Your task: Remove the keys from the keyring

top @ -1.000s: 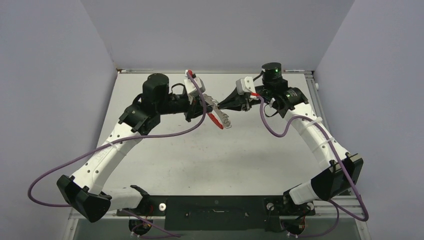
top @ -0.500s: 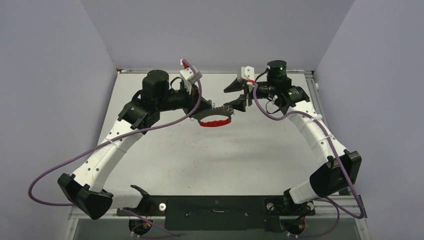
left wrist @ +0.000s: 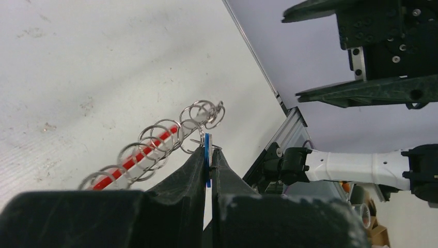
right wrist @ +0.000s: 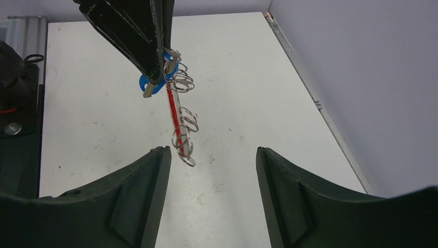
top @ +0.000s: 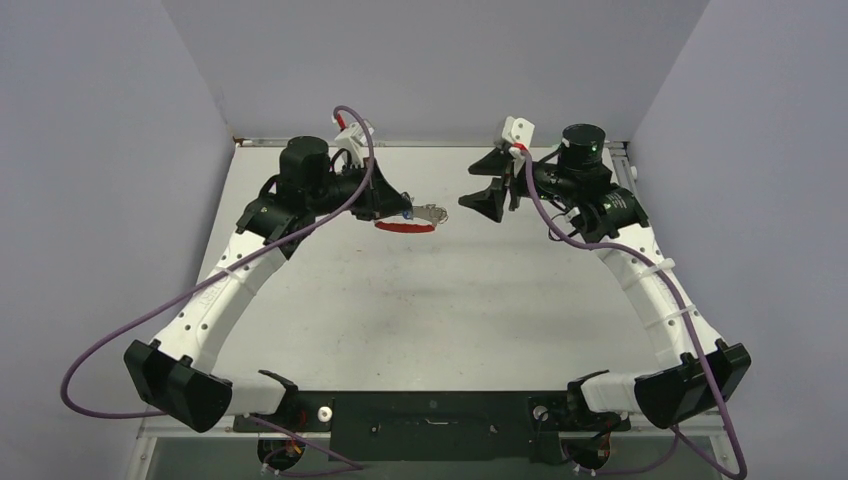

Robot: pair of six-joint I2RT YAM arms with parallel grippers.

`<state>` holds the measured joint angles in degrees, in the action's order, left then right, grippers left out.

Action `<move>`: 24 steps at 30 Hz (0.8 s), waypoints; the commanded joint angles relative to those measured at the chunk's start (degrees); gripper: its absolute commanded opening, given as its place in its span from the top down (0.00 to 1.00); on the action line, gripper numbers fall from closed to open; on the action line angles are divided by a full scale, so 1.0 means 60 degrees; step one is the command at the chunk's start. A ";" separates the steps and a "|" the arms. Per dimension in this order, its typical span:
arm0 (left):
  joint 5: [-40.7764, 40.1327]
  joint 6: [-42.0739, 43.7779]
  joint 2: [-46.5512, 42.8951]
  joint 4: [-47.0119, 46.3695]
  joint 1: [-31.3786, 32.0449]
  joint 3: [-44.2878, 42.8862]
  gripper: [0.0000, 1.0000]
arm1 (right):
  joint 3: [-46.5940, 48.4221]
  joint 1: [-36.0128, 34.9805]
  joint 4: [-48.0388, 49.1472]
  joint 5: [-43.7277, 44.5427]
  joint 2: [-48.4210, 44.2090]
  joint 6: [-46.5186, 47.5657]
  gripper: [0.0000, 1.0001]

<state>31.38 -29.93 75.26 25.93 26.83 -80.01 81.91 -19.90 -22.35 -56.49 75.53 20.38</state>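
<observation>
My left gripper (left wrist: 208, 151) is shut on a key with a bright blue head (left wrist: 207, 155), held edge-on between the jaws. From that key hangs the keyring (left wrist: 140, 159), a red band with a row of silver wire loops (left wrist: 201, 113). From above, the left gripper (top: 398, 208) is at the table's back centre, the red keyring (top: 405, 228) just beyond its tip. My right gripper (top: 478, 183) stands open a short way to the right, apart from the ring. In the right wrist view its open fingers (right wrist: 155, 181) frame the dangling keyring (right wrist: 176, 119) and the blue key (right wrist: 161, 76).
The white table (top: 430, 310) has a metal rail (top: 620, 160) along its back right edge, and grey walls close in at the back and both sides. Purple cables (top: 150, 320) loop off both arms.
My right gripper has opened, let go of the ring and drawn back to the right. The left arm has swung left and back with the key, and the keyring now hangs from it.
</observation>
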 commanded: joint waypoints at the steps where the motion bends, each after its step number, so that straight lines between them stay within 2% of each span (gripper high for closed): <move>1: 0.0120 -0.1759 0.0016 -0.0418 -0.0374 0.0180 1.00 | 0.0132 -0.0020 0.0623 0.0157 -0.0289 -0.1539 0.40; 5: 0.0455 -0.2967 0.0043 -0.0674 -0.0751 0.0692 1.00 | -0.0838 -0.0746 0.0952 0.0442 -0.0762 -0.1790 0.44; 10: 0.0725 -0.4184 0.0160 -0.1000 -0.1099 0.1015 1.00 | -0.2898 -0.1402 0.3498 0.1582 -0.1489 -0.2686 0.55; 15: 0.1428 -0.5104 0.0261 -0.1230 -0.1304 0.1150 1.00 | -0.4719 -0.1705 0.5835 0.1907 -0.1883 -0.2107 0.66; 20: 0.2304 -0.5887 0.0419 -0.1347 -0.1397 0.1085 1.00 | -0.5024 -0.1765 0.7694 0.1934 -0.1320 -0.2279 0.71; 24: 0.3197 -0.6420 0.0547 -0.2027 -0.1457 0.1023 1.00 | -0.4725 -0.1781 0.8368 0.1688 -0.0753 -0.2540 0.72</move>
<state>42.98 -62.89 78.08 21.34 18.81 -72.58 50.96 -30.11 16.23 -45.82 68.84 6.59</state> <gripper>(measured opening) 0.019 0.288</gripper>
